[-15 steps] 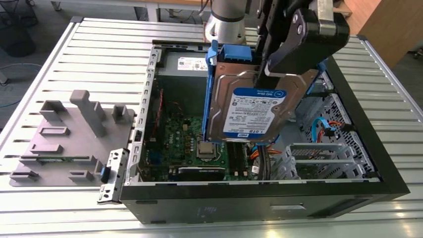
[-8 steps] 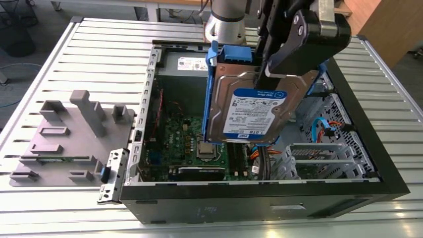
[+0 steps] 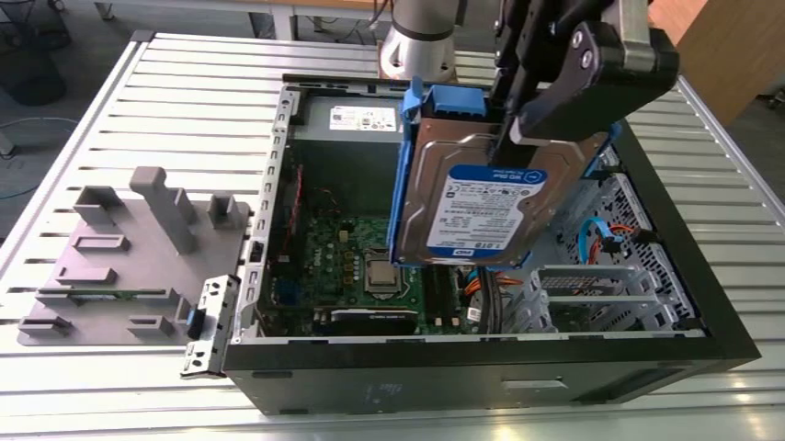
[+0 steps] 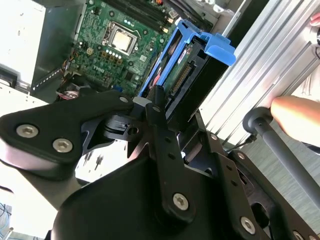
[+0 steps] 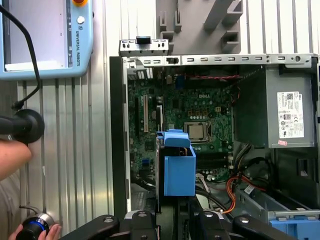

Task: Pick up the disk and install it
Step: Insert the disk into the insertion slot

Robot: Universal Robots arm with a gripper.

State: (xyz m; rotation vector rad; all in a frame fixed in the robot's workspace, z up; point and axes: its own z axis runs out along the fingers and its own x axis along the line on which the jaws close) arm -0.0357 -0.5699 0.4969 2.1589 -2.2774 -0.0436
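Exterior view: the disk (image 3: 484,207) hangs on edge, label towards the camera, in the air above the open computer case (image 3: 491,372) and touches nothing below it. My gripper (image 3: 516,133) is clamped on it near its upper end, with one finger lying across the labelled face. In the first wrist view its blue rail (image 5: 179,167) sits over the motherboard (image 5: 200,115), just beside the processor socket and well apart from the power supply (image 5: 285,115).

I judge the step in hand to be carrying the disk over the case. Doing it well calls for a firm, square clamp so the slab cannot swing. The disk should also hold clear of the orange cables (image 5: 234,187) and the metal drive cage (image 3: 601,289). A person's hand (image 5: 12,155) is at the slatted table (image 5: 75,150), so an unhurried pace seems wise.
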